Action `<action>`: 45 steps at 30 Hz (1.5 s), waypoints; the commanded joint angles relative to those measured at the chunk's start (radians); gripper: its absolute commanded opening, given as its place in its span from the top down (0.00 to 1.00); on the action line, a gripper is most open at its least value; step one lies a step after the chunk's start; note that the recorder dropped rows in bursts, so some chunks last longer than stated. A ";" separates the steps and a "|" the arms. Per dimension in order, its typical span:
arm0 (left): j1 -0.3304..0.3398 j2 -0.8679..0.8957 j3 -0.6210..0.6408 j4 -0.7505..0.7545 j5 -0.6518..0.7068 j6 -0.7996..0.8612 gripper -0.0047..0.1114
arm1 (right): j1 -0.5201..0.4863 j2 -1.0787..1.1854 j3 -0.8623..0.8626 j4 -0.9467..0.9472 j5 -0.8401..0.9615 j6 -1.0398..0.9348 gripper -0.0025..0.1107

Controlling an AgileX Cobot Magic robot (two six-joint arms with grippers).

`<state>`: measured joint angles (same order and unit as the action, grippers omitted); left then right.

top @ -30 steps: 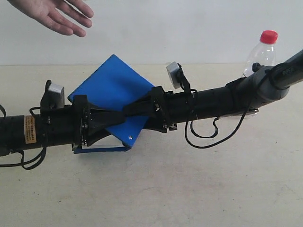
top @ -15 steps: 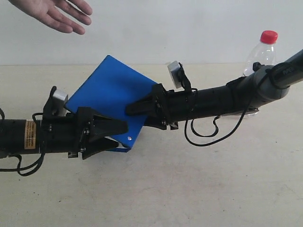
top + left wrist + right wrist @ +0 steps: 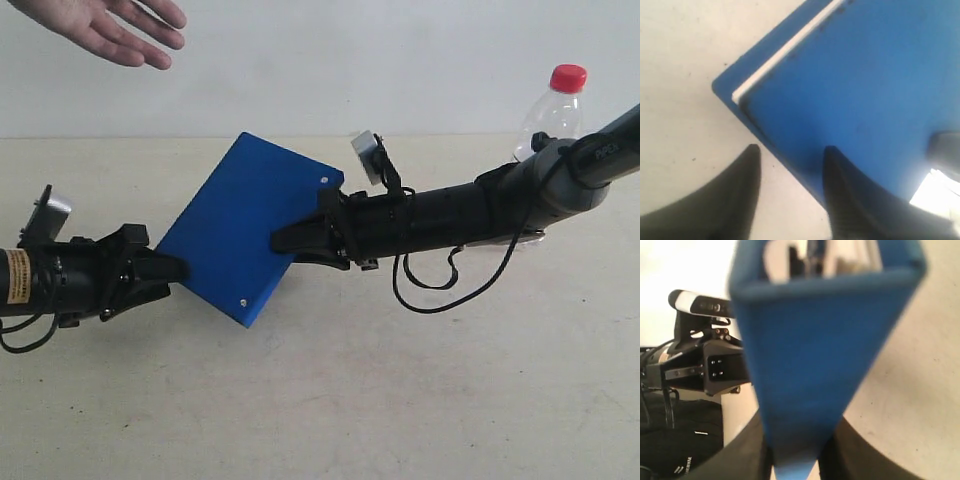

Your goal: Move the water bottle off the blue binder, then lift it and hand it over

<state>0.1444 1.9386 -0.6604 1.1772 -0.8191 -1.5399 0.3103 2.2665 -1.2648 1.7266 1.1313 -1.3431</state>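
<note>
The blue binder [image 3: 250, 230] is tilted up with its broad face toward the exterior camera, two silver rivets showing. My right gripper [image 3: 282, 241] is shut on its right edge; in the right wrist view the fingers [image 3: 752, 450] clamp the blue binder [image 3: 810, 355] from both sides. My left gripper [image 3: 178, 268] is open just off the binder's left corner. In the left wrist view the left gripper [image 3: 790, 150] faces the binder's [image 3: 865, 75] edge with nothing held. The water bottle [image 3: 553, 112] stands upright at the back right, behind my right arm.
A person's open hand [image 3: 100, 28] hovers at the top left above the table. My right arm [image 3: 470, 212] stretches across the middle with a loose black cable hanging under it. My left arm [image 3: 700, 365] shows beyond the binder in the right wrist view.
My left gripper has let go of the binder and drawn back to the left. The binder now hangs from the right gripper alone and has swung to show its face more fully.
</note>
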 commanded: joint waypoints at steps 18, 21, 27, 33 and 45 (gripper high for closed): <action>0.013 -0.148 -0.002 -0.010 0.021 0.354 0.92 | -0.019 -0.435 -0.003 -0.668 -0.069 0.051 0.98; 0.013 -0.309 0.001 0.041 0.150 0.367 0.92 | -0.019 -0.561 -0.003 -0.782 0.008 0.142 0.98; 0.013 -0.779 0.161 0.148 0.511 0.363 0.92 | 0.116 -0.744 0.089 -1.151 0.090 0.491 0.98; 0.013 -1.298 0.409 0.143 0.885 0.153 0.92 | 0.488 -0.920 0.285 -1.333 -0.839 0.720 0.98; 0.013 -1.743 0.602 0.133 0.948 0.088 0.92 | 0.477 -0.902 0.097 -1.333 -1.109 0.752 0.98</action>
<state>0.1549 0.2411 -0.0876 1.3230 0.1108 -1.4313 0.7865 1.3876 -1.0922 0.3736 0.2392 -0.5979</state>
